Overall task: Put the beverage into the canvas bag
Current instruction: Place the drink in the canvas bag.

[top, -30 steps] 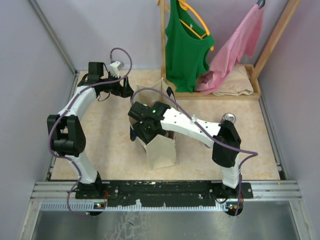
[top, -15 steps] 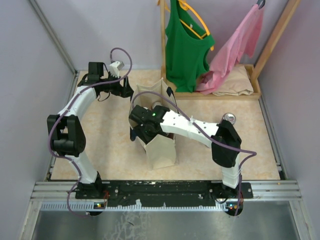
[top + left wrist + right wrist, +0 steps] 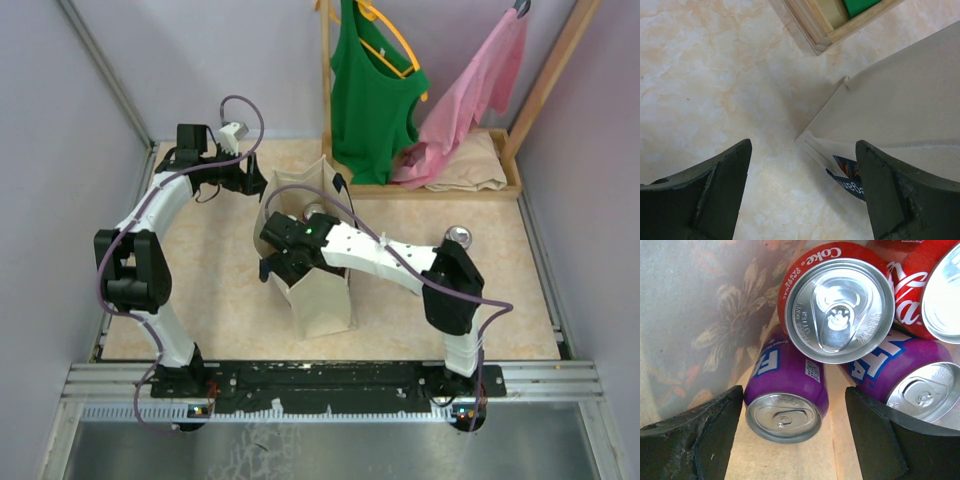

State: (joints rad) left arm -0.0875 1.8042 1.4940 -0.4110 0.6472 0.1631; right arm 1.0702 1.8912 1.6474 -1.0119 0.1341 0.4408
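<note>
Reaching inside the bag (image 3: 325, 305), we hold our right tool (image 3: 792, 410) spread over a purple can (image 3: 790, 377), letting it lie free; our left tool (image 3: 802, 150), also spread, hovers outside, probably to steady the bag.

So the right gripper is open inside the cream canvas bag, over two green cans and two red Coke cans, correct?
No: those are two purple cans, not green, as the right wrist view shows. The right gripper is open inside the cream canvas bag, over them and two red Coke cans.
</note>
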